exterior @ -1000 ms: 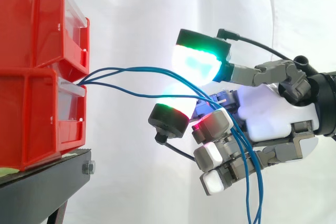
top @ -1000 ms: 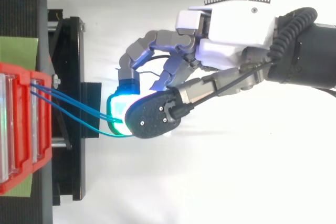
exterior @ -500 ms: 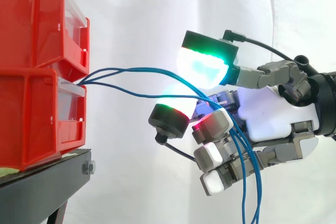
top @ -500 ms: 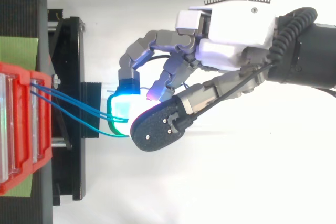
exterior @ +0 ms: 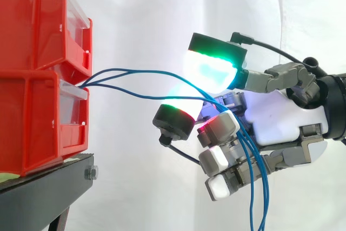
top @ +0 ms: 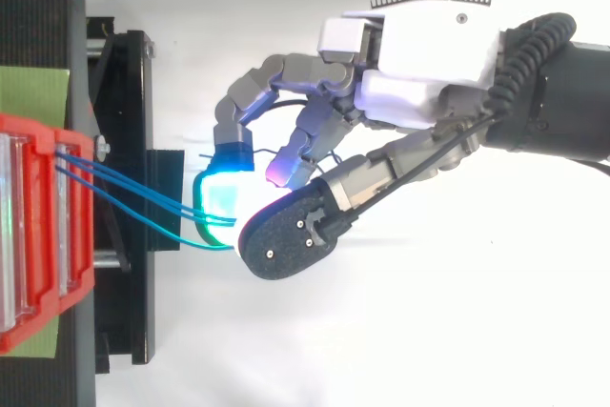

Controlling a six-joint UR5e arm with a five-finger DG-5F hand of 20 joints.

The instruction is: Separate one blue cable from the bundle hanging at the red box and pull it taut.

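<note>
Three thin blue cables [exterior: 135, 72] leave the front of the lower red bin [exterior: 38, 117] and arc right to my hand [exterior: 281, 117]. They pass between a large green-white glowing pad [exterior: 211, 71] above and a smaller green-rimmed pad [exterior: 173, 120] below. From there they run across the front of the curled fingers and hang down past them. From above, the cables [top: 133, 199] run from the red bin [top: 38, 235] to the glowing pad under my hand [top: 419, 54]. The cables bow upward between bin and hand.
A second red bin [exterior: 38, 25] sits on top of the lower one. Both rest on a black stand [exterior: 43, 187] at the left, with its frame [top: 124, 140] seen from above. A white curtain is behind. The arm enters from the right.
The upper glowing pad has shifted slightly right and away from the lower pad, sliding sideways in the top view. The cables and the other fingers have barely moved.
</note>
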